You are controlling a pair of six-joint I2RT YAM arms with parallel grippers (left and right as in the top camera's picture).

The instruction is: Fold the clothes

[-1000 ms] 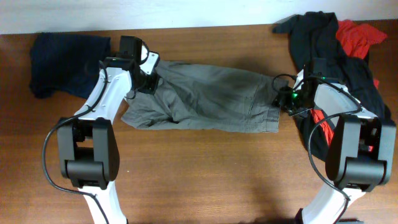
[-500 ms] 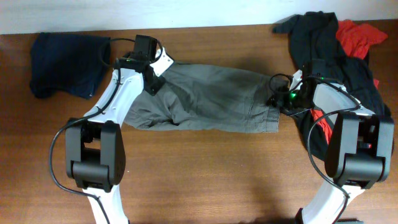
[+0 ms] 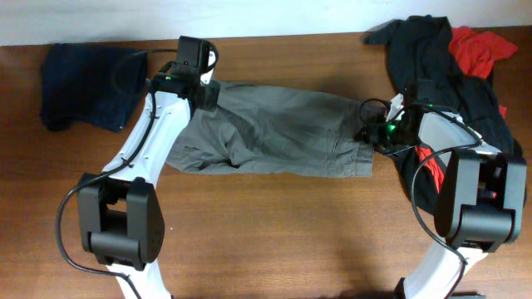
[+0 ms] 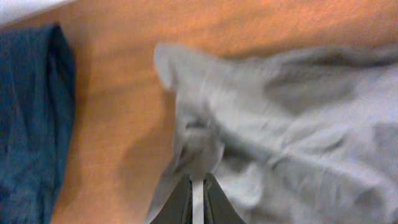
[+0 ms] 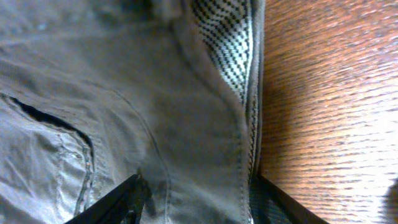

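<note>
Grey trousers [image 3: 274, 133] lie spread across the middle of the wooden table [image 3: 266, 241]. My left gripper [image 3: 205, 93] is at their far left end, nearly shut above the grey cloth [image 4: 280, 124]; its jaws [image 4: 197, 190] hold nothing. My right gripper [image 3: 371, 133] is at the right end, over the waistband [image 5: 245, 124]. Its fingers [image 5: 199, 196] are spread wide, with the waistband and its checked lining between them, not closed on it.
A dark blue garment [image 3: 83, 83] lies at the far left and shows in the left wrist view [image 4: 28, 124]. A heap of black clothes [image 3: 432, 58] with a red piece [image 3: 475, 46] lies at the far right, under the right arm.
My left gripper has moved toward the far edge. My right gripper shifted slightly left, then held still.
</note>
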